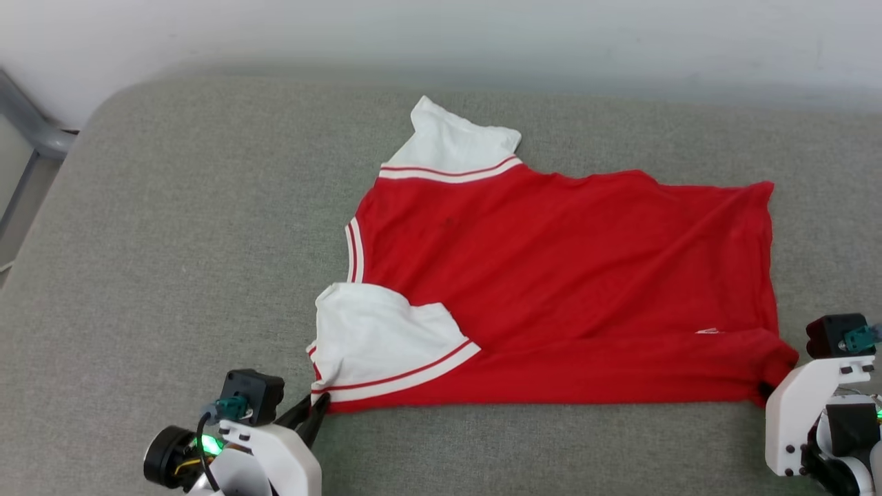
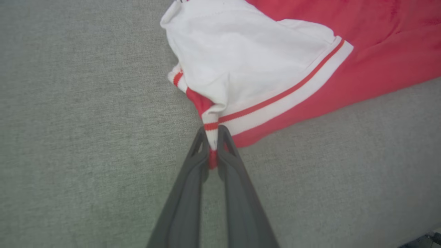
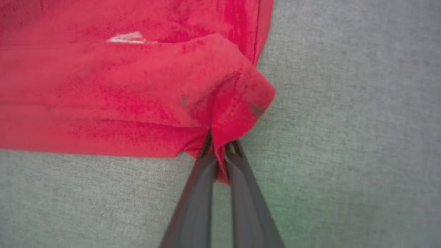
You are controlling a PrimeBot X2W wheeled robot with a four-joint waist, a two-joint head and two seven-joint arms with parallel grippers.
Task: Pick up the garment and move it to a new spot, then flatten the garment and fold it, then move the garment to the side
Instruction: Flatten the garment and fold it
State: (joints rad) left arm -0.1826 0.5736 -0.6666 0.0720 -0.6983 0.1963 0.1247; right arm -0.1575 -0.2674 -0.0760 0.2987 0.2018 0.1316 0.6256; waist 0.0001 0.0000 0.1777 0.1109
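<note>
On the grey cushion (image 1: 172, 241), the garment (image 1: 551, 275) is seen in the head view spread out whole, with its near edge folded over. Its striped sleeve corner is shown in the left wrist view to be pinched between the closed fingers of the left gripper (image 2: 213, 141). The bunched hem corner is shown in the right wrist view to be clamped by the right gripper (image 3: 220, 146), a grip barely discernible from the head.

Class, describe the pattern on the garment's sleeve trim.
The sleeve trim is white with one thin red stripe; clearest in the left wrist view.
</note>
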